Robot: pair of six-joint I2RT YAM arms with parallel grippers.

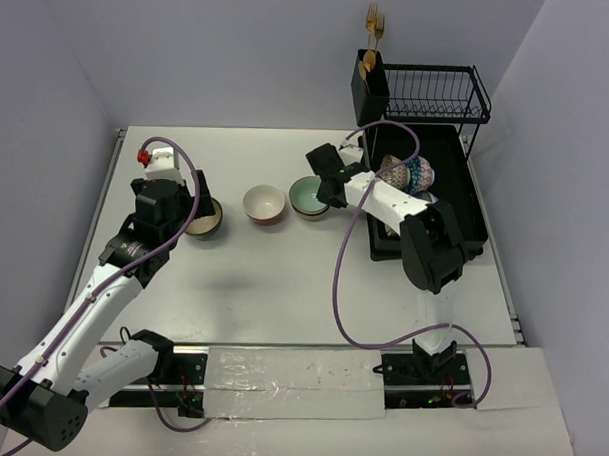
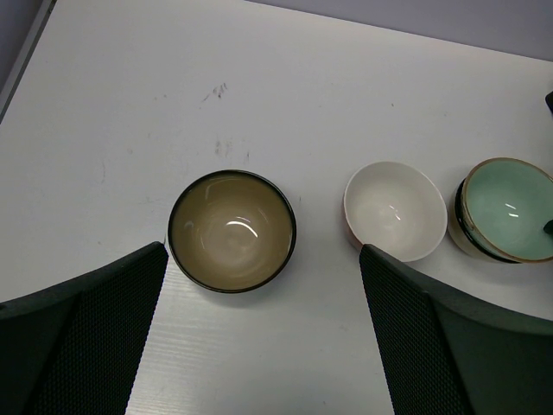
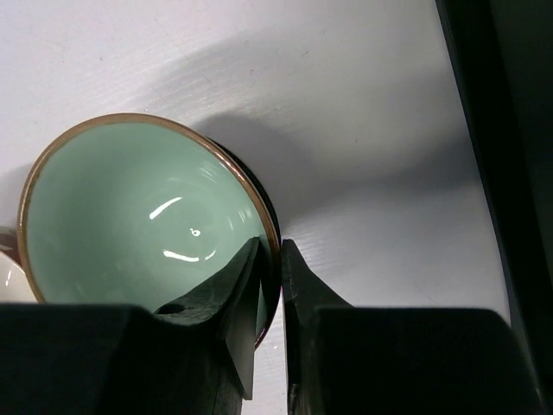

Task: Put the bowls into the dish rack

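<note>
Mint green bowl (image 3: pixel 130 216) sits stacked in another bowl on the table (image 1: pixel 282 287) just left of the dish rack (image 1: pixel 464 184), and the right gripper (image 3: pixel 270 246) is pinched across its near rim, one finger inside and one outside. Glazed ceramic: stiff, slick and chip-prone, probably with some heft, so a firm rim pinch looks like the only hold. Next in the row are a white bowl with a red outside (image 2: pixel 396 210) and a tan dark-rimmed bowl (image 2: pixel 232 229), all three empty. The left gripper (image 2: pixel 263 252) hangs spread wide above the tan one, holding nothing. In the rack, a blue patterned bowl (image 1: pixel 411 174) is already tipped on edge, and its cutlery holder (image 1: pixel 372 90) carries gold forks (image 1: pixel 374 25).
</note>
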